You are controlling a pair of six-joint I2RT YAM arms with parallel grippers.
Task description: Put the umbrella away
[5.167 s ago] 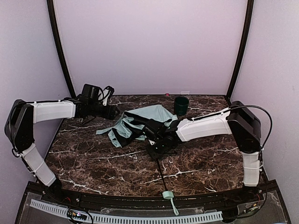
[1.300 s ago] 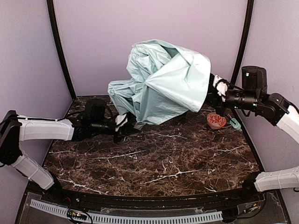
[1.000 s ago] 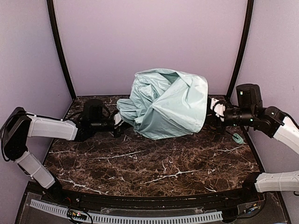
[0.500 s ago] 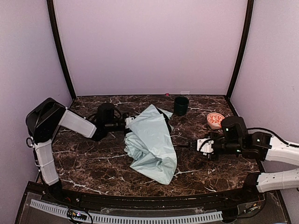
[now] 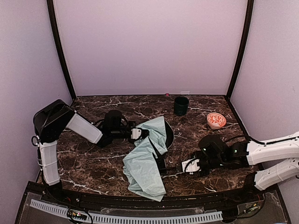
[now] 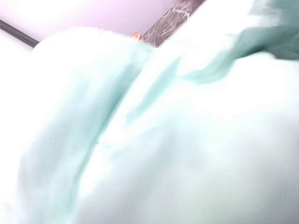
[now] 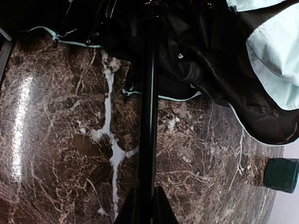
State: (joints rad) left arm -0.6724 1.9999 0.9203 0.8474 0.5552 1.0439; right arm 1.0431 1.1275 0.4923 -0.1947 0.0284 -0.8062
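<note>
Umbrella: the umbrella (image 5: 145, 163) lies collapsed on the table (image 5: 88, 161), in the middle. Its pale mint canopy runs from beside the left hand toward the near edge.
Canopy underside: black fabric shows at the right of the mint cloth and fills the far part of the right wrist view.
Shaft: the thin black shaft (image 7: 148, 116) comes out of the folds and points right, low over the table, into the right hand.
Right hand: the right hand (image 5: 189, 166) is right of the canopy, its fingers pinching the shaft from both sides.
Left hand: the left hand (image 5: 136, 134) is at the far-left end of the canopy with its fingers pressed together, touching the cloth. Whether any cloth is caught between them I cannot tell.
Left wrist view: blurred mint fabric fills nearly everything.
Cup: a dark green cup (image 5: 181, 105) stands upright near the far edge, apart from the umbrella.
Bowl: a red-patterned bowl (image 5: 216, 120) sits at the far right, right of the cup.
</note>
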